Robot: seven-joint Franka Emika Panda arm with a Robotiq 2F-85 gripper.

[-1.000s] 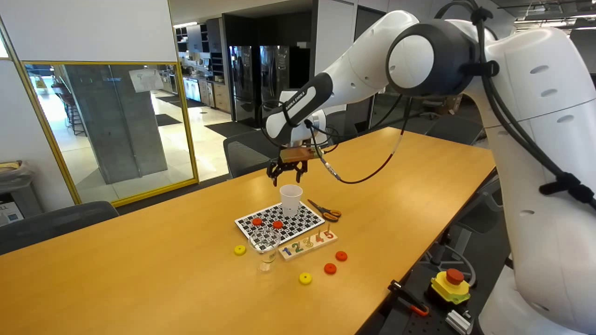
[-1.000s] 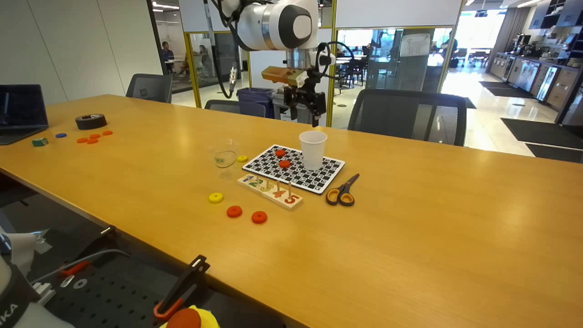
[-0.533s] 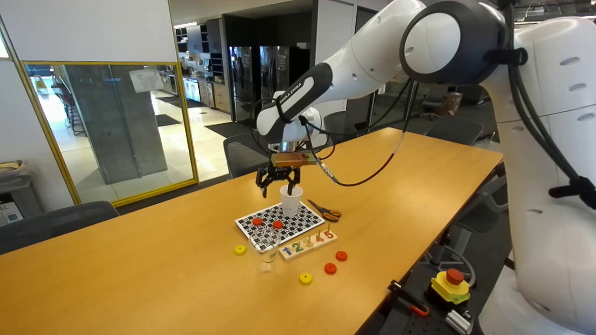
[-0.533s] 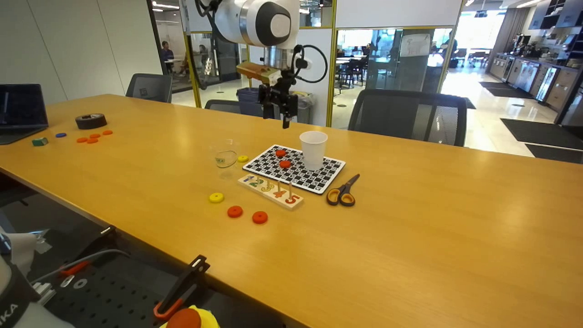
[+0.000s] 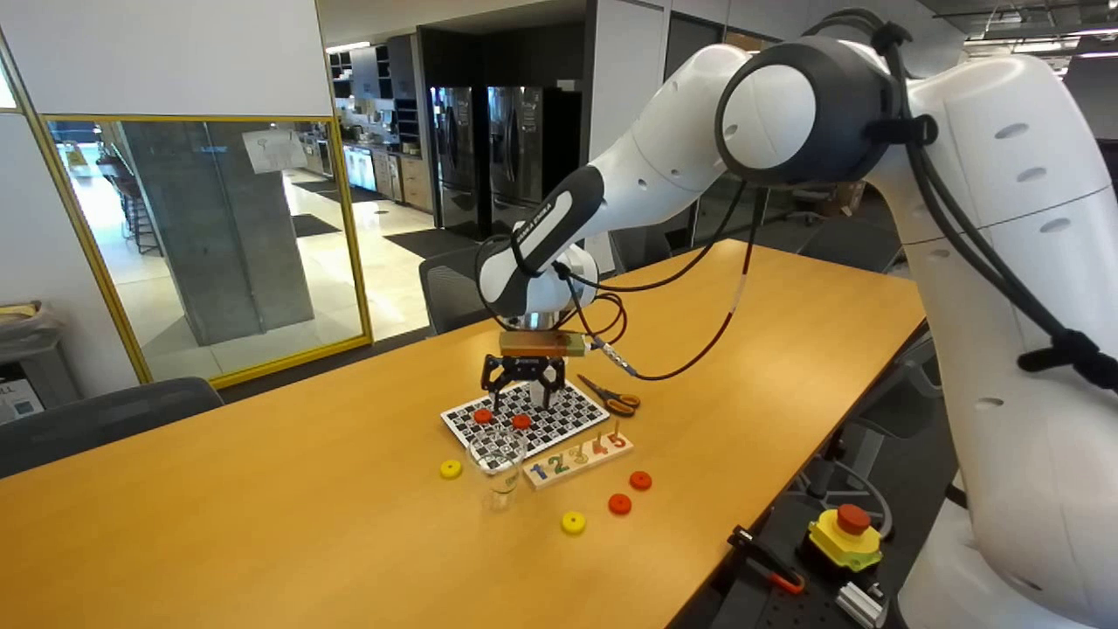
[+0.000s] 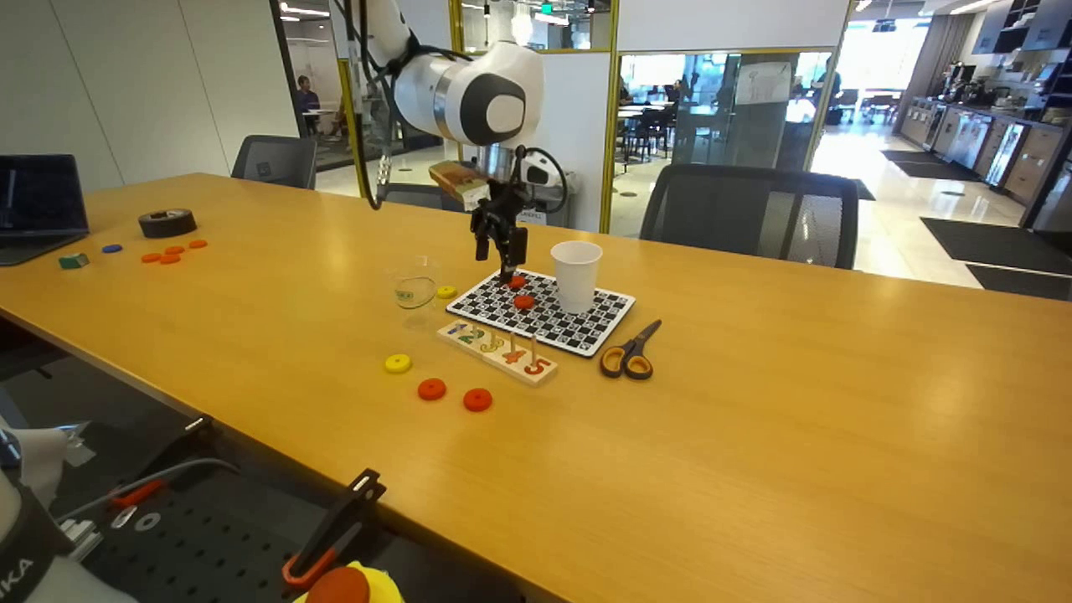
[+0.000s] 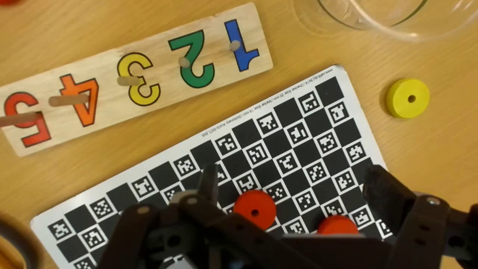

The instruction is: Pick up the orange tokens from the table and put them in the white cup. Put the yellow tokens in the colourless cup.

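- While the fingers (image 7: 386, 200) stand apart over the checkered board (image 7: 276, 147), two red discs (image 7: 255, 204) lie flat on it.
- Likely light, stiff and sturdy, but smooth.
- Best pinched low around the rim, not the faces.

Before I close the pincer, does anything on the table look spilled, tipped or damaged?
Nothing stands out. The white cup stands upright on the checkerboard, the clear cup upright on the table, and the orange-red discs and yellow discs lie flat. The clear cup is too faint to rule out a crack.
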